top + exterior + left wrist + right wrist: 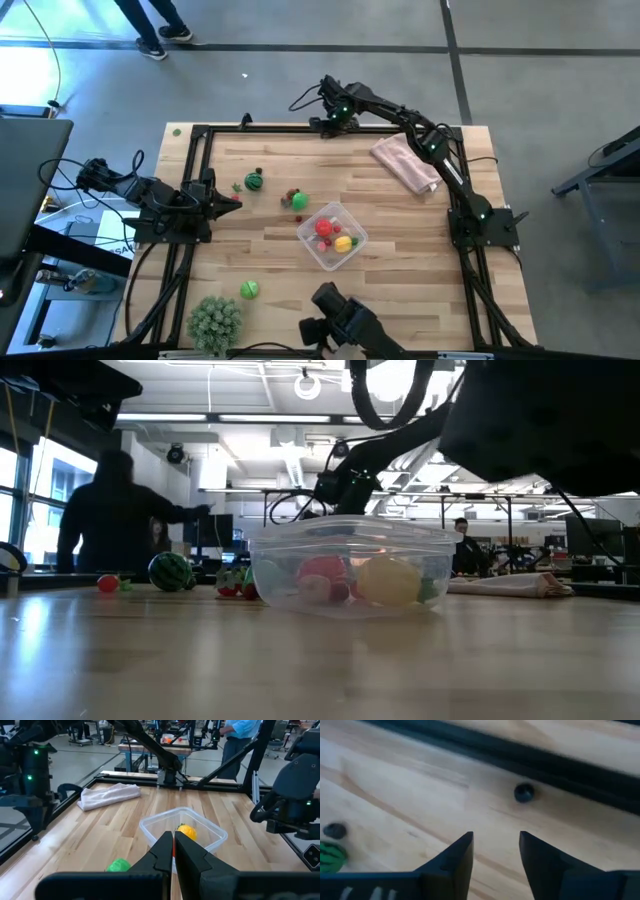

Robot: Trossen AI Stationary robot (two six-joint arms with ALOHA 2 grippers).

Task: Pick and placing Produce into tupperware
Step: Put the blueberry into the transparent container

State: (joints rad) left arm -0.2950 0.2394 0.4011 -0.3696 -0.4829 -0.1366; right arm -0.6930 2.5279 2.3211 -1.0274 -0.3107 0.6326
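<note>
tupperware (pixel 332 236) mid-table, holding red and yellow produce (pixel 343 243) | striped green piece (pixel 254 182) left of tupperware | right gripper (pixel 495 851) beyond tupperware at far edge, fingers parted, empty | left gripper (pixel 173 851) left of tupperware, fingers closed, empty

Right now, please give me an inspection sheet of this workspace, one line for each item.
Surface: wooden table, black frame around.
Job's things: clear tupperware near centre holds red and yellow pieces; striped green piece, red-green pieces and green piece lie outside.
Clutter: pink cloth; spiky green plant.
Grippers: left gripper shut, empty, at the left edge; right gripper open, empty, over bare wood at the far edge.
Cables: black cables beside the left arm.
Surroundings: person's feet on the floor beyond the table.
</note>
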